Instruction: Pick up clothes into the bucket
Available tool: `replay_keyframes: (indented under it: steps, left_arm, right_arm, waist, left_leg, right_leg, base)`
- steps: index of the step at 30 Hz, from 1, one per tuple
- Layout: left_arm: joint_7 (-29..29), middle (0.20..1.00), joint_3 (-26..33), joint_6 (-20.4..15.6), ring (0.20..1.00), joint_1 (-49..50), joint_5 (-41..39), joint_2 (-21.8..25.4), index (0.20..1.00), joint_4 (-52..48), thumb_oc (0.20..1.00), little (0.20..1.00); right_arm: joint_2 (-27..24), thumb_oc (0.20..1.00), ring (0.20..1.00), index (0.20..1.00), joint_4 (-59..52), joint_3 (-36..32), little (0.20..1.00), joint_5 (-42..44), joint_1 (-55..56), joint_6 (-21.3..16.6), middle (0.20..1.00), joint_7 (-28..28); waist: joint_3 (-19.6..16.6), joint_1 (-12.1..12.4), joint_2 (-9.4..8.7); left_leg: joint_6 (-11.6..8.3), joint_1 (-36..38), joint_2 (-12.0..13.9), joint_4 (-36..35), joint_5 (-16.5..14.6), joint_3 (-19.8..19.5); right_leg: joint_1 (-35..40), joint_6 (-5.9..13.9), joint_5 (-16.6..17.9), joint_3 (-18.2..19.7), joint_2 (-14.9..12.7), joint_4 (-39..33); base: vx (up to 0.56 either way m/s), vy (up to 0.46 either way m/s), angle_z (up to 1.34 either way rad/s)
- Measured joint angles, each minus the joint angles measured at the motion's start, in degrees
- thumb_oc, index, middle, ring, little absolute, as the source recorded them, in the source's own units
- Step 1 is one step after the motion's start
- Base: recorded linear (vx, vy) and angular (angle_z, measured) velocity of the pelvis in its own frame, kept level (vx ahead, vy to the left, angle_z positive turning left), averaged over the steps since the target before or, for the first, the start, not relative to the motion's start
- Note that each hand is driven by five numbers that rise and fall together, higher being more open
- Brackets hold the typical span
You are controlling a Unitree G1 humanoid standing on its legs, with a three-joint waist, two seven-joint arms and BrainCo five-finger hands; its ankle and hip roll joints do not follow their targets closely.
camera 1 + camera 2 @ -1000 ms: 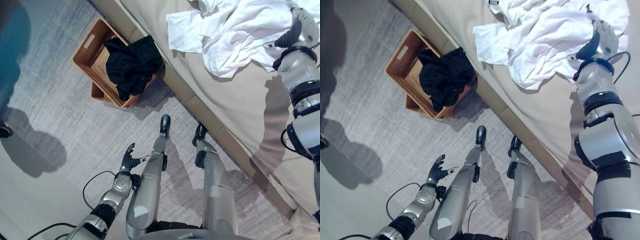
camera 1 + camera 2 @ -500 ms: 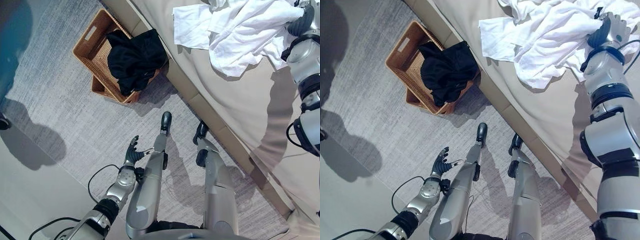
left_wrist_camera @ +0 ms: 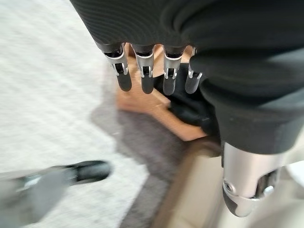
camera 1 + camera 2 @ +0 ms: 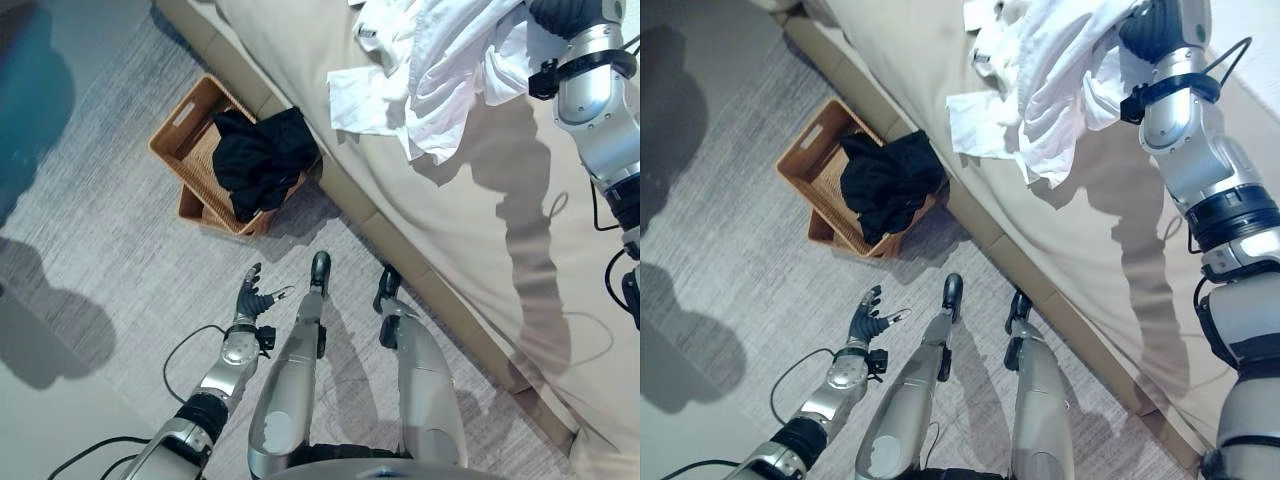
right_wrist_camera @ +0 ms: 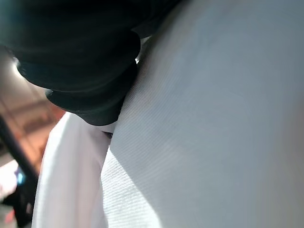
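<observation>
White clothes; black garment; tan wicker basket.

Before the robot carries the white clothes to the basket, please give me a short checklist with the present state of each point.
1. Right robot hand is at the white crumpled clothes: ok.
2. Its fingers closed on the cloth: cannot tell, they are hidden in the fabric.
3. White clothes free of the beige bed: not ok, one part hangs from the robot hand, the rest lies on the bed.
4. Brown woven basket stands on the grey carpet beside the bed: ok.
5. Room in the basket: cannot tell, a black garment covers much of it and hangs over the rim.
6. Left robot hand is open and holds nothing: ok.
</observation>
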Motion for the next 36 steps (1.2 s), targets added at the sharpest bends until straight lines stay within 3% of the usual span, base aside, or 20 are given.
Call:
replay_keyframes:
  steps: [7,9,11,13,15,19,21,26,30,36]
  left_arm:
    - [-4.02,1.0,9.85,-1.8,1.0,3.95,-3.03,7.02,1.0,-18.86,1.0,1.0]
    - [-6.2,1.0,11.57,-1.74,1.0,4.14,-5.04,8.68,1.0,-24.09,1.0,1.0]
    - [-8.34,1.0,11.28,-1.49,1.0,3.14,-5.12,9.22,1.0,-26.46,1.0,1.0]
    - [-10.73,1.0,10.35,-0.08,1.0,1.85,-5.29,12.55,1.0,-30.59,1.0,1.0]
    - [-12.75,1.0,10.02,0.05,1.0,-0.45,-5.64,13.69,1.0,-32.88,1.0,1.0]
    - [-15.4,1.0,6.91,2.02,1.0,-4.88,-5.57,16.47,1.0,-37.82,1.0,1.0]
    - [-16.91,1.0,3.93,2.25,1.0,-7.83,-5.39,17.8,1.0,-39.07,1.0,1.0]
    - [-20.0,1.0,-5.49,3.95,1.0,-17.62,-4.13,19.91,1.0,-38.75,1.0,1.0]
    - [-21.54,1.0,-11.33,4.52,1.0,-23.18,-2.26,19.28,1.0,-38.09,1.0,1.0]
    - [-21.57,1.0,-12.91,4.63,1.0,-24.09,-2.22,14.45,1.0,-33.29,1.0,1.0]
  right_arm:
    - [-1.93,0.2,0.2,0.2,-10.82,-12.32,0.2,1.19,11.92,-1.83,0.2,0.62]
    - [-2.41,0.2,0.2,0.2,-12.76,-14.02,0.2,2.27,13.79,-2.07,0.2,2.78]
    - [-2.42,0.2,0.2,0.2,-13.09,-14.41,0.2,3.59,16.03,-2.27,0.2,4.71]
    - [-2.43,0.2,0.2,0.2,-13.45,-14.39,0.2,5.3,17.4,-2.24,0.2,8.21]
    - [-2.5,0.2,0.2,0.2,-13.85,-14.35,0.2,6.94,19.76,-2.21,0.2,11.21]
    - [-2.8,0.2,0.2,0.2,-15.26,-12.5,0.2,10.29,21.53,-1.61,0.2,15.6]
    - [-2.96,0.2,0.2,0.2,-17.5,-9.19,0.2,11.27,21.41,-1.21,0.2,18.67]
    - [-3.31,0.2,0.2,0.2,-20.76,-0.26,0.2,12.98,18.82,-0.43,0.2,24.28]
    - [-0.21,0.2,0.2,0.2,-21.45,4.05,0.2,14.43,16.73,0.14,0.2,26.89]
    - [2.84,0.2,0.2,0.2,-25.69,7.07,0.2,15.79,16.45,0.54,0.2,29.1]
  waist:
    - [-1.97,-0.73,-1.76]
    - [-3.72,-1.91,-1.99]
    - [-8.11,-2.78,-1.75]
    - [-8.59,-3.18,-1.79]
    - [-12.4,-3.5,-1.22]
    - [-14.06,-4.43,-1.11]
    - [-16.62,-5.24,-0.69]
    - [-18.64,-4.77,-0.77]
    - [-19.76,-5.09,-0.85]
    - [-20.18,-4.87,-0.65]
  left_leg:
    - [0.29,13.6,1.07,-1.88,-2.86,4.55]
    - [0.26,15.75,1.22,-2.11,-3.17,4.91]
    - [0.09,16.16,1.36,-2.88,-3.32,5.13]
    - [0.09,19.65,1.71,-4.1,-3.3,5.16]
    - [-0.46,20.93,1.96,-5.08,-3.72,5.24]
    - [-0.89,24.06,2.24,-5.38,-4.32,5.41]
    - [-1.01,25.3,2.29,-5.39,-4.85,5.36]
    - [-1.3,29.48,2.75,-5.4,-5.47,7.46]
    - [-1.72,30.68,3.61,-5.4,-5.79,8.94]
    - [-1.92,31.04,4.76,-4.61,-5.91,7.88]
  right_leg:
    - [13.94,1.75,1.96,3.7,1.96,-7.37]
    - [16.93,1.52,2.98,4.02,2.38,-9.59]
    - [17.73,1.62,3.46,4.04,2.61,-11.4]
    - [21.88,1.43,4.43,3.91,3.25,-14.05]
    - [23.52,1.44,4.43,3.84,3.55,-15.9]
    - [28.17,1.34,5.32,3.71,4.15,-19.24]
    - [30.03,1.34,5.27,3.42,4.24,-20.64]
    - [33.85,1.38,5.59,5.75,4.98,-21.87]
    - [34.34,1.37,5.61,6.91,5.79,-21.88]
    - [35.43,0.8,4.95,6.31,6.84,-21.9]
  base:
    - [0.12,0.008,-0.36]
    - [0.06,0.003,-0.14]
    - [0.13,0.001,-0.04]
    - [0.07,-0.001,0.0]
    - [0.06,-0.008,-0.01]
    - [0.11,-0.025,0.02]
    - [0.09,-0.03,0.01]
    - [0.02,-0.055,-0.25]
    - [-0.01,-0.07,-0.2]
    - [-0.03,-0.109,0.08]
